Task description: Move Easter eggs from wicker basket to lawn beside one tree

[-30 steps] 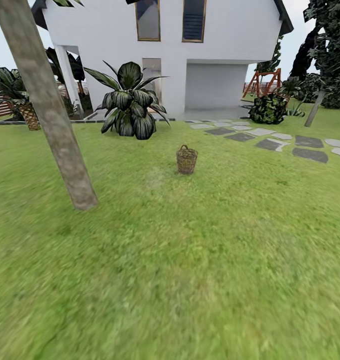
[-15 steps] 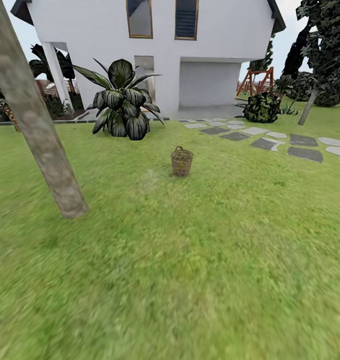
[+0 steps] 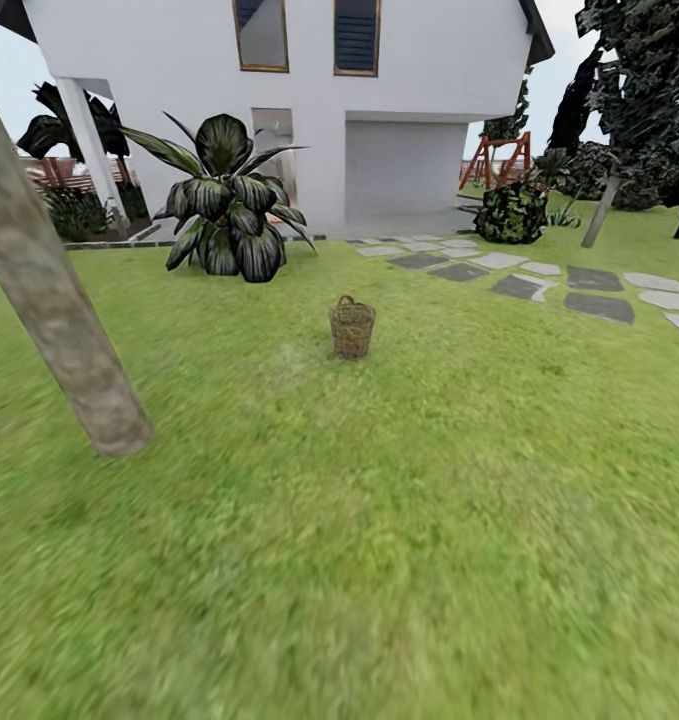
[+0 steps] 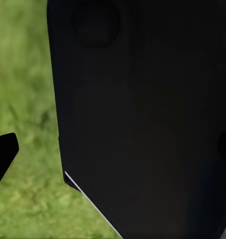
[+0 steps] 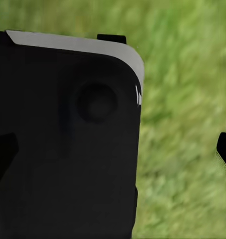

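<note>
Head view shows the wicker basket point(image 3: 352, 327) standing upright on the lawn point(image 3: 399, 520), well ahead, with the tree point(image 3: 54, 310) trunk off to its left. Eggs are hidden inside it. Both wrist views show dark robot body over grass, so I cannot tell either jaw opening. Best to roll straight in and stop just short.

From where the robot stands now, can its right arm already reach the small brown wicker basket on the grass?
Probably not. The small brown wicker basket stands far ahead across open green lawn, with nothing between; the robot likely must drive closer.
</note>
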